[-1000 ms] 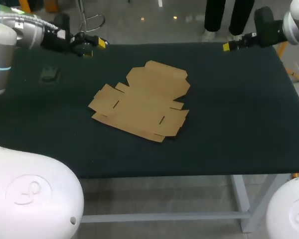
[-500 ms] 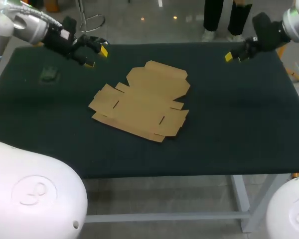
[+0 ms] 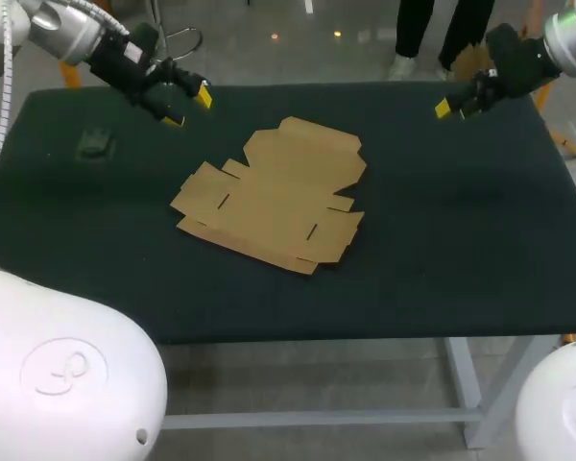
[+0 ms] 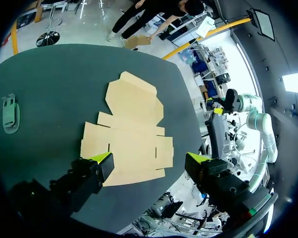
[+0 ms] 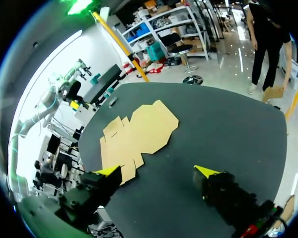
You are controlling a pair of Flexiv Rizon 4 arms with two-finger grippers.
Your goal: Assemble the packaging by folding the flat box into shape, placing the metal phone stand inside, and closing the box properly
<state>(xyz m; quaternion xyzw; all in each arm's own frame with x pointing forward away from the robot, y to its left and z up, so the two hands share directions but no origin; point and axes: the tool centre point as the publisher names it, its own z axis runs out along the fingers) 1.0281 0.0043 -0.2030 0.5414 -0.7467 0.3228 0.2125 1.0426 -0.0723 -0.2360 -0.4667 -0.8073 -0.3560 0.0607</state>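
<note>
The flat brown cardboard box (image 3: pixel 274 197) lies unfolded in the middle of the dark table (image 3: pixel 461 250). The dark metal phone stand (image 3: pixel 94 144) rests flat near the far left corner. My left gripper (image 3: pixel 188 107) hovers open over the far edge, between the stand and the box, holding nothing. My right gripper (image 3: pixel 451 106) hangs open above the far right corner, well away from the box. The left wrist view has the box (image 4: pixel 131 129) ahead of the open gripper (image 4: pixel 150 162), with the stand (image 4: pixel 10 113) off to one side. Ahead of the right gripper (image 5: pixel 157 172) lies the box (image 5: pixel 136 131).
Dark cloth covers the whole table, and bare cloth surrounds the box on every side. The front edge (image 3: pixel 346 331) runs below the box in the head view. The widest open stretch is on the right half.
My left gripper has stayed over the far edge, tilting downward. My right gripper has shifted slightly and dipped. The box and stand have not moved.
</note>
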